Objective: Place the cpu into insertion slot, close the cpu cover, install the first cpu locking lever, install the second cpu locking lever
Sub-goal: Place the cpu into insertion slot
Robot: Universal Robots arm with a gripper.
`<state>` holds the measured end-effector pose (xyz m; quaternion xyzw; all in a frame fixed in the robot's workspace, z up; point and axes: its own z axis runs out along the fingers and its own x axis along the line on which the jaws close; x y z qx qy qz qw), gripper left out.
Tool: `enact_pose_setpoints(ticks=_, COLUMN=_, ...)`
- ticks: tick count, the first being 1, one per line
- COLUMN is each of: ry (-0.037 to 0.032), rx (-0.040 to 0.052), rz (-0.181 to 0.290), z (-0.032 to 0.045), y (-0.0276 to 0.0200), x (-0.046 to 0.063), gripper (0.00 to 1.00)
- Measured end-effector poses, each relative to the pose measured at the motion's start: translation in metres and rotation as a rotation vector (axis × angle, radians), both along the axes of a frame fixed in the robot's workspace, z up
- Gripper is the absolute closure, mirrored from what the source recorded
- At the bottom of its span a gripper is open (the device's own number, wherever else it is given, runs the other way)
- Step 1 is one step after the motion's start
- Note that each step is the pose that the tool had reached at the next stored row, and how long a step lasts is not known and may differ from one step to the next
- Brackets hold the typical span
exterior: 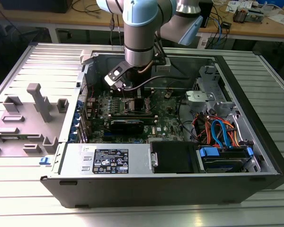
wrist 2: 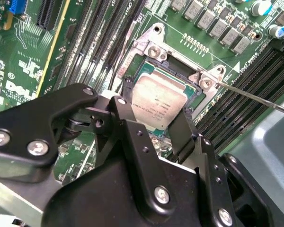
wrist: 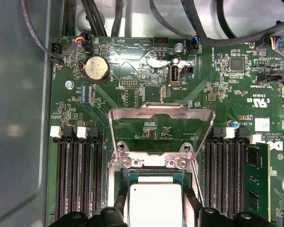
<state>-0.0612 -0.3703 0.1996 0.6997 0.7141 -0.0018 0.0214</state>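
The cpu (wrist 2: 157,100), a small square chip with a silvery top, lies level in the insertion slot (wrist 2: 146,66) on the green motherboard. My gripper (wrist 2: 156,111) straddles it. Its black fingers (wrist 2: 182,127) press against two opposite edges of the chip, so it is shut on the cpu. In the first wrist view the cpu (wrist: 154,203) sits between the same fingers (wrist: 117,210). Beyond it the cpu cover (wrist: 161,108) stands tilted up and open. A thin locking lever (wrist 2: 255,97) sticks out free beside the socket. In the exterior view the gripper (exterior: 132,97) reaches down into the open computer case.
Black memory slots (wrist: 78,175) flank the socket on both sides. A long black graphics card (exterior: 127,125) lies near the socket. A power supply (exterior: 118,161) and a drive bay with orange and blue cables (exterior: 217,132) line the case front. Grey fixtures (exterior: 38,104) stand on the exterior view's left.
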Motion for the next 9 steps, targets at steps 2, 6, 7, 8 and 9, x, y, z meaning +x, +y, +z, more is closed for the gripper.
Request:
enact_pose_setpoints(ticks=2, ry=-0.0001, rx=-0.001, rz=0.0, z=0.0003, y=0.0001, x=0.0, gripper=0.45)
enact_pose_setpoints(ticks=6, ry=-0.0002, rx=-0.0011, rz=0.0, z=0.0027, y=0.0001, x=0.0001, gripper=0.45)
enact_pose_setpoints(ticks=7, ry=-0.0001, rx=-0.0009, rz=0.0, z=0.0026, y=0.0, x=0.0, gripper=0.45)
enact_pose_setpoints(ticks=8, ry=0.0, rx=0.0012, rz=0.0, z=0.0025, y=0.0, x=-0.0001, gripper=0.45)
enact_pose_setpoints(ticks=9, ry=0.0001, rx=0.0033, rz=0.0, z=0.0021, y=0.0, x=-0.0001, gripper=0.45)
